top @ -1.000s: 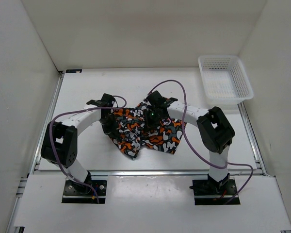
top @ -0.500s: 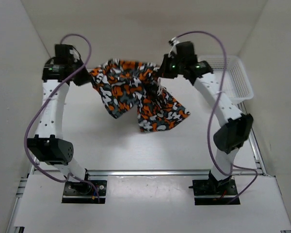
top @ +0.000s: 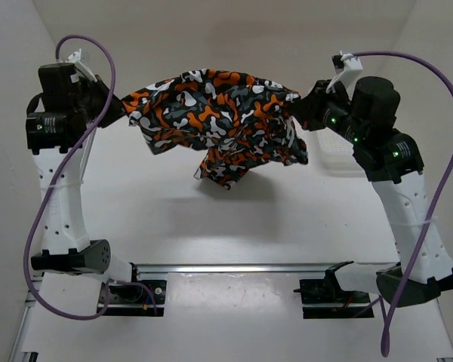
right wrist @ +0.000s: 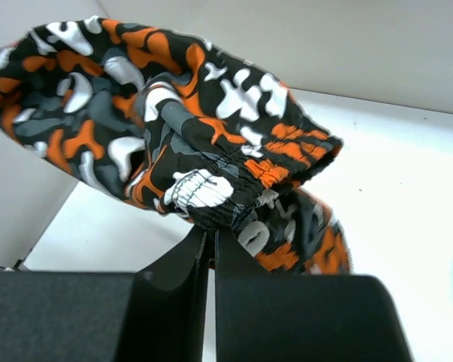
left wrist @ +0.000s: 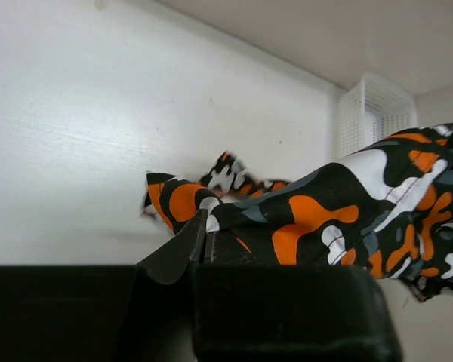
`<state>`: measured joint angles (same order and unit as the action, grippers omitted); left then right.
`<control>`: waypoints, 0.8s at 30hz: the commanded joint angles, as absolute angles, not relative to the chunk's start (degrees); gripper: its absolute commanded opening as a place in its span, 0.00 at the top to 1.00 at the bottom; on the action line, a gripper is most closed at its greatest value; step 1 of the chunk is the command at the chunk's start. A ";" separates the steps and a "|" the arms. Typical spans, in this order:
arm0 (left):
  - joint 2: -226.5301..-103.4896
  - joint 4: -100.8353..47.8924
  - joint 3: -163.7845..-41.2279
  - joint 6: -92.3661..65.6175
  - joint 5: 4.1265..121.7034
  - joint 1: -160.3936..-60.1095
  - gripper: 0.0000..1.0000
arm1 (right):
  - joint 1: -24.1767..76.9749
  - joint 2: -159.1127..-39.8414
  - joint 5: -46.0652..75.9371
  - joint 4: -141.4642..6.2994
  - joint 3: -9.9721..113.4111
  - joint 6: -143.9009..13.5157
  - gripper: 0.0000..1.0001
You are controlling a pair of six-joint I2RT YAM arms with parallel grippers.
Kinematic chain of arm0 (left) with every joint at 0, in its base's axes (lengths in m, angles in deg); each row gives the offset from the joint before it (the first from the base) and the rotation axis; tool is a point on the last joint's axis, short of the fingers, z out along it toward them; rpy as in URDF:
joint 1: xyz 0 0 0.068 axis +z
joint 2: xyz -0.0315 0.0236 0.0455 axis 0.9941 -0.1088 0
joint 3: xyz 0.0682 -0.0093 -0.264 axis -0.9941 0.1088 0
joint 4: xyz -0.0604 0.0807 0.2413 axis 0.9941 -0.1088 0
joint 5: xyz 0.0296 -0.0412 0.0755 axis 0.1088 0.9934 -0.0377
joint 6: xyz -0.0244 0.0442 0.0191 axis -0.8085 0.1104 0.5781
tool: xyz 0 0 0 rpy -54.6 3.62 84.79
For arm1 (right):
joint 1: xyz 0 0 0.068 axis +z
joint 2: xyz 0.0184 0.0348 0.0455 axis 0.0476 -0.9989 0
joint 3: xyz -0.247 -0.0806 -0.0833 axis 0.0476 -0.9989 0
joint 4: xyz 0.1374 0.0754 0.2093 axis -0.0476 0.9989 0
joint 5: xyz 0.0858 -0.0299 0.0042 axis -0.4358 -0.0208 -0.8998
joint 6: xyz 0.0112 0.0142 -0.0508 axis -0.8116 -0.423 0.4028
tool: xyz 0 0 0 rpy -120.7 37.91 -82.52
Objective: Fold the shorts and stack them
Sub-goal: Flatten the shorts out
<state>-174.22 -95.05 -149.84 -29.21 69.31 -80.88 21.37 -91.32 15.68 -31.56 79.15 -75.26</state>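
White walls [top: 211,38] enclosed a white surface [top: 166,219]. Above it, the shorts [top: 219,113] hung stretched between the left claw [top: 119,107] and the right claw [top: 302,107], each clamped tight on an edge. A mesh basket [left wrist: 374,109] sat far right.

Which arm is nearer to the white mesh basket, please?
Right. The right arm, holding one end of the shorts, overlaps the basket in the top view; the left arm holds the other end, on the opposite side.
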 commanded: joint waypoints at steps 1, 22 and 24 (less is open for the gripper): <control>-167.40 -95.55 -154.61 -28.69 68.63 -80.15 0.90 | 21.18 -86.78 14.77 -32.59 79.35 -72.01 1.00; -199.88 -89.65 -174.81 -30.45 63.97 -80.76 0.35 | 19.07 -100.61 21.07 -23.01 74.87 -82.90 0.58; -207.97 -95.27 -182.72 -30.45 63.36 -80.76 0.13 | 19.07 -104.77 25.19 -21.78 76.19 -84.47 0.29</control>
<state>-200.10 -86.88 -177.75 -30.24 65.81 -80.70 19.47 -97.88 18.50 -23.36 76.75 -82.13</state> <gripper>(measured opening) 0.798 0.640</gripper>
